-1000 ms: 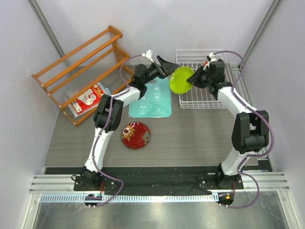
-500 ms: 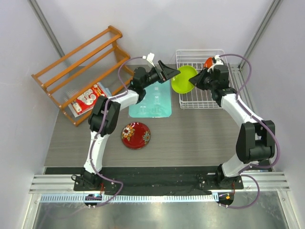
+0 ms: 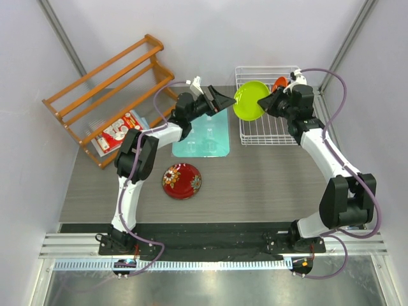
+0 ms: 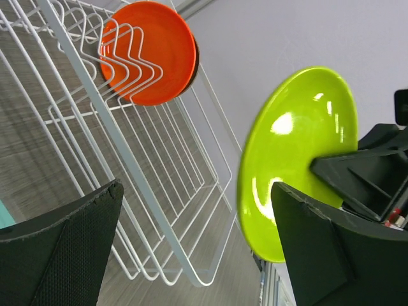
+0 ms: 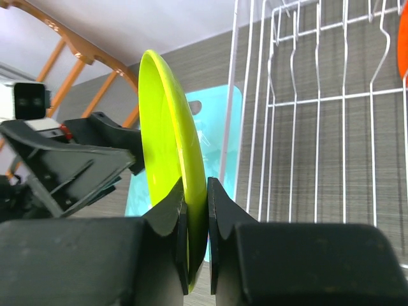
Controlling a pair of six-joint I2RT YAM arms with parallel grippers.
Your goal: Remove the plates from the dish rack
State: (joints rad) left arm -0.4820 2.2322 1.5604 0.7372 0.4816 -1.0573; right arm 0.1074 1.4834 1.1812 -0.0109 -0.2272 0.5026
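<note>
Lime plate stands on edge, facing wide-spread left fingers; right fingers pinch its rim.

Lime plate is smooth and glossy, with bright highlights on its face; orange plate is smooth, with a duller sheen; red plate is glossy; dish rack is thin wire under a smooth white coating; left gripper has matt black fingers with a fine woven-looking grain; right gripper is matt black and plastic-looking; table is matt grey wood grain; wooden rack is orange-brown wood with a slight sheen; board is smooth teal, plastic-looking.
</note>
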